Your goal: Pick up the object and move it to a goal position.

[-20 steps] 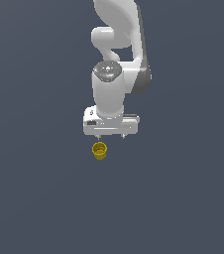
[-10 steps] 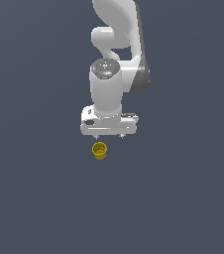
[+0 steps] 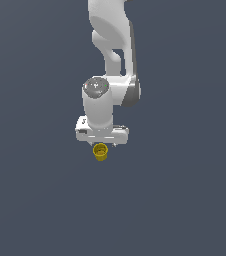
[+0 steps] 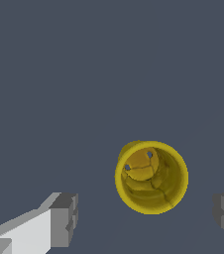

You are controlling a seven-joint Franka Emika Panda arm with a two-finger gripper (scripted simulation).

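Observation:
A small mustard-yellow cup (image 3: 101,152) stands upright on the dark grey floor, its open mouth up. In the wrist view the cup (image 4: 151,177) shows from above, with its rolled rim and inside bottom in sight. My white gripper (image 3: 101,145) hangs directly above the cup, close over its rim. The jaws are open and hold nothing. In the wrist view the two grey fingertips (image 4: 64,220) stand wide apart on either side of the cup, and the gripper (image 4: 146,214) does not touch it.
The white arm (image 3: 110,65) rises from the gripper toward the top of the exterior view. The flat dark grey floor (image 3: 185,200) lies all around.
The gripper has come down and moved slightly toward the exterior view's left, so its underside now sits just over the cup. The cup has not moved.

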